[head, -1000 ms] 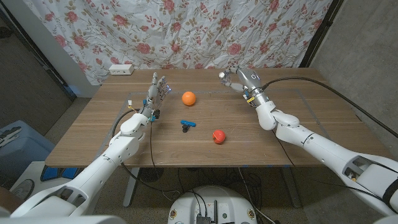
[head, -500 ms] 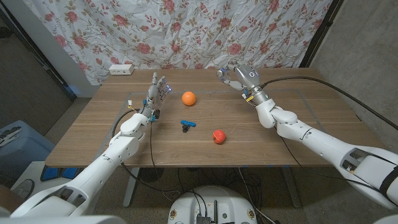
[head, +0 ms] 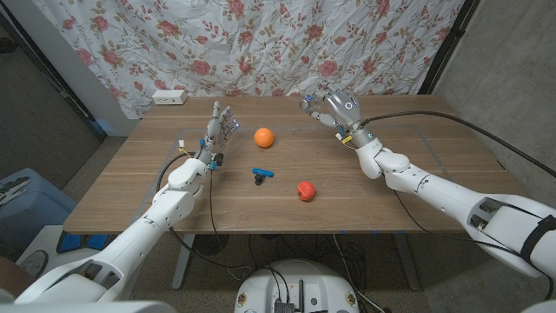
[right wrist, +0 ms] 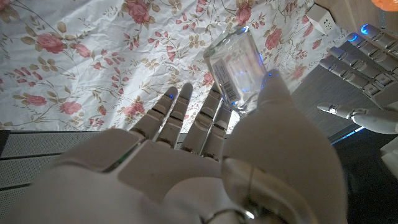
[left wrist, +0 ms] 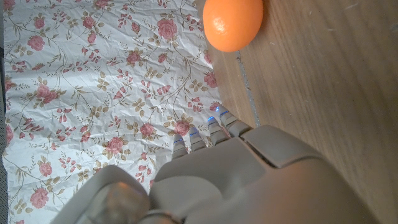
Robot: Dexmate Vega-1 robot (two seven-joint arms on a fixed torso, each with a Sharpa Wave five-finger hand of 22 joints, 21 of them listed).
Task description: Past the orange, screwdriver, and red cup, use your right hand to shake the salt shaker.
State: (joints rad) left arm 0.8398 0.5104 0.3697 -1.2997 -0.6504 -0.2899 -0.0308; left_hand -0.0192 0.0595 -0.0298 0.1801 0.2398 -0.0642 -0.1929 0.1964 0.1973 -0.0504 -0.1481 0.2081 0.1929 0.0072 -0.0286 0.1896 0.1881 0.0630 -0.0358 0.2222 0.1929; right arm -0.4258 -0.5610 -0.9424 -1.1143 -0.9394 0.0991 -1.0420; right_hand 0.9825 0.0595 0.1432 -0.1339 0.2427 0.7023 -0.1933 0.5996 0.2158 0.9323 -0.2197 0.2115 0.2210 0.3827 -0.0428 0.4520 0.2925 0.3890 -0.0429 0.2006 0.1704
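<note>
Salt shaker (right wrist: 236,73) is in the right robot hand (head: 330,107), pinched between thumb and fingers (right wrist: 186,118); clear glass body, tilted, raised off the tabletop (head: 365,187). In the head view that hand sits over the far edge of the tabletop, to the right of the orange (head: 263,136) and a bit farther back, well apart from it.

Screwdriver (head: 261,174), blue handle, lies nearer the robot than the orange, close to it. Red cup (head: 304,190) is nearer still, right of the screwdriver, on its side as far as I can tell.

Left robot hand (head: 216,130) is left of the orange, near it, not touching. It holds nothing, fingers straight and apart, pointing away from the robot, standing on its edge.

White power strip (head: 169,96) at the far left corner of the tabletop, far left of the orange. Floral curtain (head: 261,43) hangs behind the tabletop.
</note>
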